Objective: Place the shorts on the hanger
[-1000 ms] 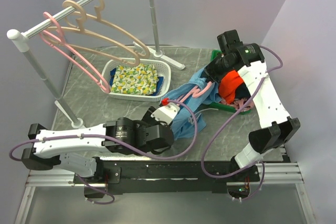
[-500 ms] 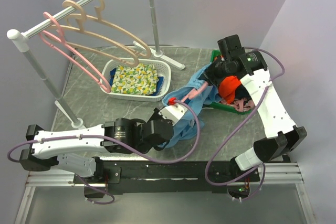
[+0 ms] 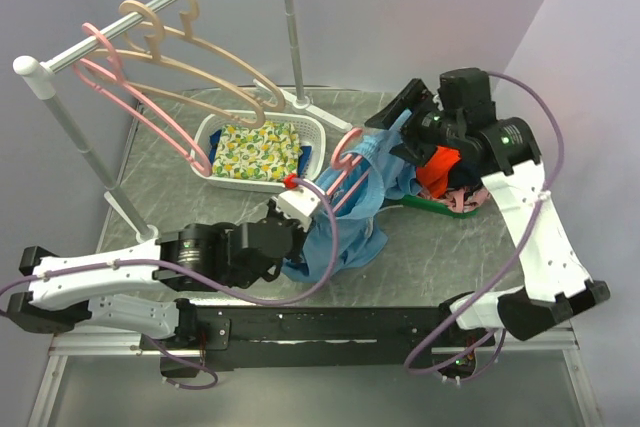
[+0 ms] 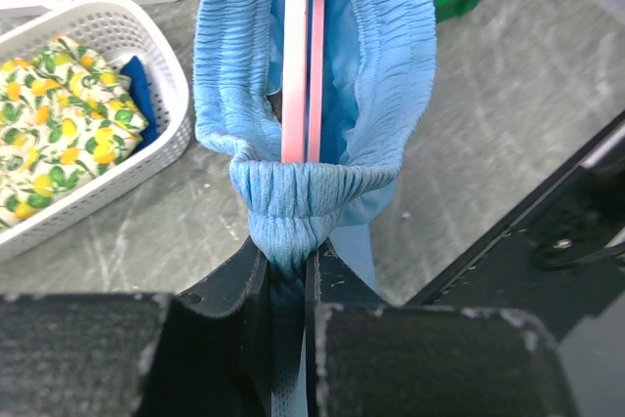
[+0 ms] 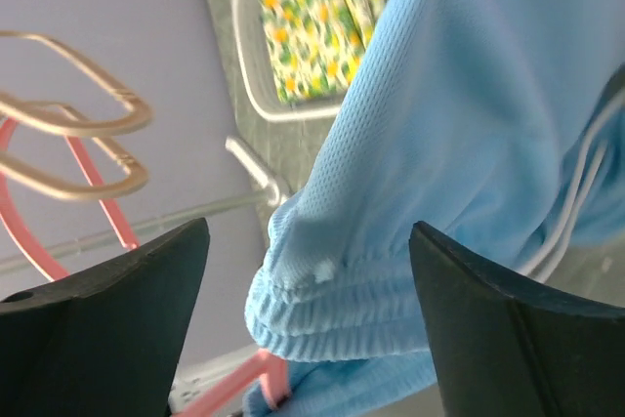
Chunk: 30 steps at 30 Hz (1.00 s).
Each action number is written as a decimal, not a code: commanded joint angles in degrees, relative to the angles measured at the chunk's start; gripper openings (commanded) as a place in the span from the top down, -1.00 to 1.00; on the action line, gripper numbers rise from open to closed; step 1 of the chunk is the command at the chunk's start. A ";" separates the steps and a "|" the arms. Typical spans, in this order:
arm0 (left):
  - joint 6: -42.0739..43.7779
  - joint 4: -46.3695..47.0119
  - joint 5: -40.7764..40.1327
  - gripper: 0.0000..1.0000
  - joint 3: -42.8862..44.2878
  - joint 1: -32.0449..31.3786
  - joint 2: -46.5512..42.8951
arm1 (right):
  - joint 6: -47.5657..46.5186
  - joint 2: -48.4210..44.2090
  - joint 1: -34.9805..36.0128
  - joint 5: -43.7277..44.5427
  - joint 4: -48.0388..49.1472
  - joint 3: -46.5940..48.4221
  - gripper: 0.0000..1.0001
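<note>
The light blue shorts (image 3: pixel 340 232) hang over the salmon-pink hanger (image 3: pixel 348 147), which is lifted off the table and tilted, hook upward. In the left wrist view my left gripper (image 4: pixel 290 253) is shut on the bunched elastic waistband of the shorts (image 4: pixel 381 56), and the hanger (image 4: pixel 304 46) bar runs straight down into that bunch. My right gripper (image 3: pixel 395 112) hovers by the hook end. In the right wrist view the right gripper (image 5: pixel 311 231) is wide open. The shorts' waistband (image 5: pixel 391 280) lies between its fingers (image 5: pixel 117 310) untouched, with the hanger (image 5: pixel 229 386) below.
A white basket (image 3: pixel 215 127) with a lemon-print cloth (image 3: pixel 258 152) stands at the back left. Beige hangers (image 3: pixel 205 72) and another pink hanger (image 3: pixel 140 107) hang on the rail (image 3: pixel 120 32). An orange garment (image 3: pixel 440 162) lies in a green tray (image 3: pixel 430 204) on the right.
My right gripper has opened and let go, and it now stands higher. My left arm has raised the hanger and shorts, still gripping the waistband.
</note>
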 commanded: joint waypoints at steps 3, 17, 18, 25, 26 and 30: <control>-4.46 4.10 1.35 0.98 1.89 0.21 -2.64 | -10.07 -2.92 0.12 6.56 10.54 0.83 -1.00; -6.31 -20.33 4.51 0.98 35.54 4.86 4.38 | -33.35 -21.11 2.93 3.92 34.55 -18.14 -0.85; -6.22 -20.86 4.69 0.98 36.07 5.21 4.74 | -34.33 -21.72 4.15 5.15 35.43 -18.68 -0.85; -5.78 -19.20 7.24 0.98 32.12 8.11 4.39 | -39.69 -20.86 14.70 14.74 36.67 -18.77 -0.85; -5.78 -19.11 7.59 0.98 31.95 8.12 4.39 | -40.31 -19.90 16.89 17.26 35.98 -17.90 -0.84; -5.35 -18.49 8.38 0.98 31.33 8.12 3.77 | -42.16 -14.28 22.87 26.49 34.30 -16.31 -0.83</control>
